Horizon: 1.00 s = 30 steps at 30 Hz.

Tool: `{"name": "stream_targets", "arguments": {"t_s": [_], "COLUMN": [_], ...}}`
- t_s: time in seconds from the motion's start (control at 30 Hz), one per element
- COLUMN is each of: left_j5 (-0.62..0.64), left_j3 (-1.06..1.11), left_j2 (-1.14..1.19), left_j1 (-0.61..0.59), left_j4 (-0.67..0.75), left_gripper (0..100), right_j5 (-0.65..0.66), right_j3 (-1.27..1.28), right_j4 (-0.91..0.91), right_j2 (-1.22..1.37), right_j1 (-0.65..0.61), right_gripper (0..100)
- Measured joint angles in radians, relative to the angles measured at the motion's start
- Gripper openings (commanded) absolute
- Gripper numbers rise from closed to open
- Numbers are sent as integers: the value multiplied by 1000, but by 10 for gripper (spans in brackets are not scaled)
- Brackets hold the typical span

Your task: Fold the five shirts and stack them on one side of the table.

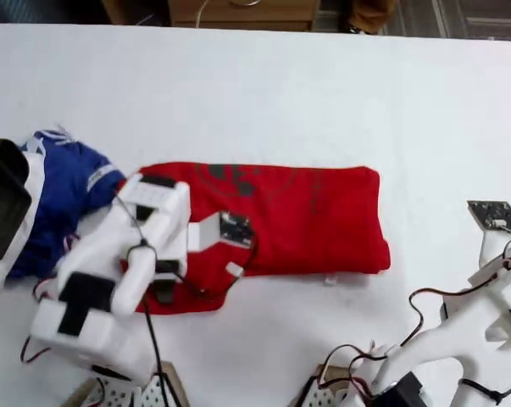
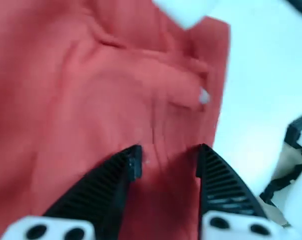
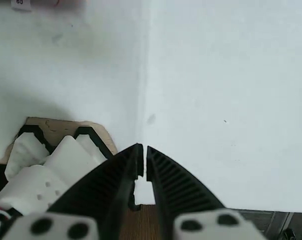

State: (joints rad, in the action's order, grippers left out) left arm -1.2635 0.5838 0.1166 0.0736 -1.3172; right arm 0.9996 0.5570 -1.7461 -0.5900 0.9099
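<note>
At lower right the right pincer (image 3: 142,160) rests clenched on nothing, clear of the work, while the left pincer (image 2: 166,160) hangs released over the left end of the red shirt (image 1: 306,216) lying mid-frame, likely poised to pinch another fold, with the blue shirt (image 1: 64,191) bunched at the left edge of the tabletop (image 1: 323,93).

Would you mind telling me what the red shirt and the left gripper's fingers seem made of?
The red shirt looks like soft matte knit fabric, probably cotton, given its creases. The left gripper has fingers of black ribbed matte plastic, seemingly rigid.
</note>
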Motion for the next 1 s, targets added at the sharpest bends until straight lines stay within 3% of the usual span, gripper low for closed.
{"name": "stream_targets", "arguments": {"t_s": [0.13, 0.8, 1.0], "left_j5": [14, 224, 259], "left_j3": [-44, -278, -305], "left_j2": [41, -43, -43], "left_j1": [-2, 2, 2], "left_j4": [-12, -71, -107], "left_gripper": [24, 27, 27], "right_j5": [0, -35, -71], "right_j3": [-23, -25, -25], "right_j4": [0, 0, 0], "right_j2": [0, 0, 0], "right_j1": [-2, 0, -66], "right_gripper": [20, 20, 20]}}
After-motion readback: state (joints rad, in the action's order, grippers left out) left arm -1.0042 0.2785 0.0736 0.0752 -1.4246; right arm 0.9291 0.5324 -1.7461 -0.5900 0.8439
